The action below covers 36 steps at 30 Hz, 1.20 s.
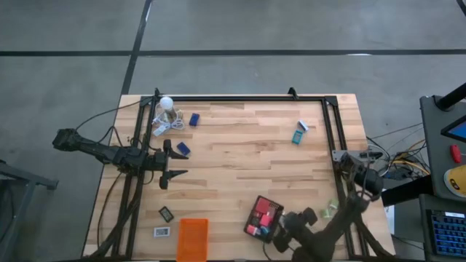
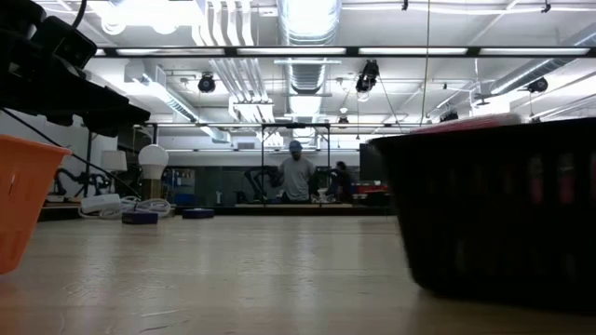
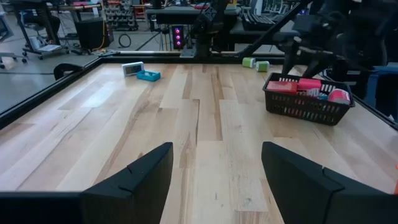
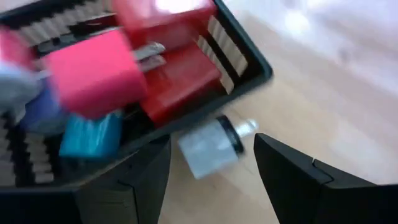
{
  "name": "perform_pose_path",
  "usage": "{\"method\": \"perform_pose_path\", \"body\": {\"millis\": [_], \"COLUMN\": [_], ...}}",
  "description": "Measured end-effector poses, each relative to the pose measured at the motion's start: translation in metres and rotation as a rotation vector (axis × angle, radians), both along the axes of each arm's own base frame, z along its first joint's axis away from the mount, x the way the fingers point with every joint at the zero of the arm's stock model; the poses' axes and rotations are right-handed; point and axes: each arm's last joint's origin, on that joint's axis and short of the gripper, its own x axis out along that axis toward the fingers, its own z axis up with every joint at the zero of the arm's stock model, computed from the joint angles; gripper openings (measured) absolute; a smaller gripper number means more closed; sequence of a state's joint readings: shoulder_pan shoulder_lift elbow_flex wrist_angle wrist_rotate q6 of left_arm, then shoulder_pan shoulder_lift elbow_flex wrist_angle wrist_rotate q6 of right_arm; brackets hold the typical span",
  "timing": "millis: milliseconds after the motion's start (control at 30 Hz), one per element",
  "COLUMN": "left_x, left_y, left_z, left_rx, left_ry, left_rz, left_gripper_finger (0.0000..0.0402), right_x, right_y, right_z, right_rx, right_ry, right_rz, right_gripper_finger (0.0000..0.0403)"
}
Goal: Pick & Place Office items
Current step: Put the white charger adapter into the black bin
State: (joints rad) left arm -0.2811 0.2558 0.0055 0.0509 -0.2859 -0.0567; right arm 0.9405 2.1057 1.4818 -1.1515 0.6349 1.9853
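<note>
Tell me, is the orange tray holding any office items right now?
No, in the high view the orange tray shows only its own bare orange floor, while the items sit in the black tray.

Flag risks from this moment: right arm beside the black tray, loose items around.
1. The right tool is just outside the black tray, holding a small grey cylinder with a black band close to the tray's wall. A move there might clip or shove the tray.
2. The tray is heaped; the pink block sits above the rim and could tumble out if bumped.
3. The cylinder may roll away once let go.
</note>
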Motion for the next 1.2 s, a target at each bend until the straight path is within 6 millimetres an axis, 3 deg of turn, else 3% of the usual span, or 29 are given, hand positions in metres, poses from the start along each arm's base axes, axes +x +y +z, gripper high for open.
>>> {"method": "perform_pose_path", "body": {"millis": [200, 467, 667, 900, 1200], "left_x": [0.0, 0.0, 0.0, 0.0, 0.0], "left_y": [0.0, 0.0, 0.0, 0.0, 0.0], "left_z": [0.0, 0.0, 0.0, 0.0, 0.0], "left_rx": [0.0, 0.0, 0.0, 0.0, 0.0], "left_ry": [0.001, 0.001, 0.001, 0.001, 0.0], "left_rz": [0.0, 0.0, 0.0, 0.0, 0.0], "left_gripper_finger": [0.0253, 0.0253, 0.0253, 0.0253, 0.0252], "right_x": [-0.021, -0.046, -0.056, -0.063, -0.063], "right_y": [0.019, 0.033, 0.024, 0.012, 0.007], "right_z": [-0.028, -0.03, -0.042, -0.062, -0.072], "right_rx": [-0.121, -0.171, -0.278, -0.312, -0.305], "right_ry": [0.064, 0.0, -0.076, -0.11, -0.156], "right_rz": [0.158, 0.249, 0.291, 0.309, 0.317], "right_gripper_finger": [0.0224, 0.0223, 0.0224, 0.0226, 0.0226]}}
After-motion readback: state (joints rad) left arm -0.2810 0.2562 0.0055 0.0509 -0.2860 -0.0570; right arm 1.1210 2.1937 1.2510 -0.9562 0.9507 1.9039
